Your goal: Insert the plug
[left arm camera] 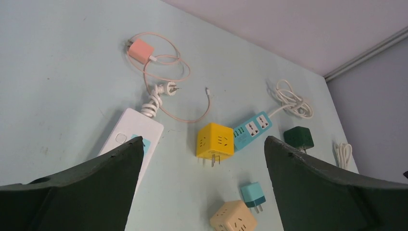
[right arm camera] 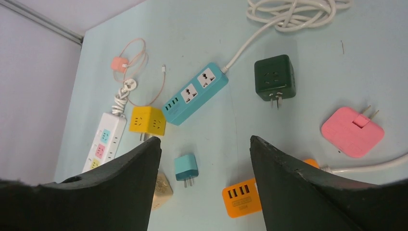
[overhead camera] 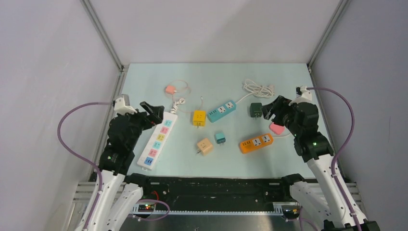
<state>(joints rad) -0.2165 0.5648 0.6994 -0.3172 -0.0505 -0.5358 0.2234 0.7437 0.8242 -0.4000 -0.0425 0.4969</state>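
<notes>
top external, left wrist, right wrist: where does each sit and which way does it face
Top external: above and behind the left arm and right arm, looking down on the table; both show.
Left wrist: on the left arm, facing far-right past the yellow cube; its open jaws show.
Right wrist: on the right arm, facing far-left over the green cube; its open jaws show.
Shared: both wrist views hold the yellow cube, green cube and blue strip.

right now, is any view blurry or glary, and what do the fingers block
Top external: even soft light, faint shadows, no glare, sharp. Left wrist: table sharp; dark left fingers lack detail, covering part of the white power strip. Right wrist: sharp too; right fingers hide part of the orange power strip.
</notes>
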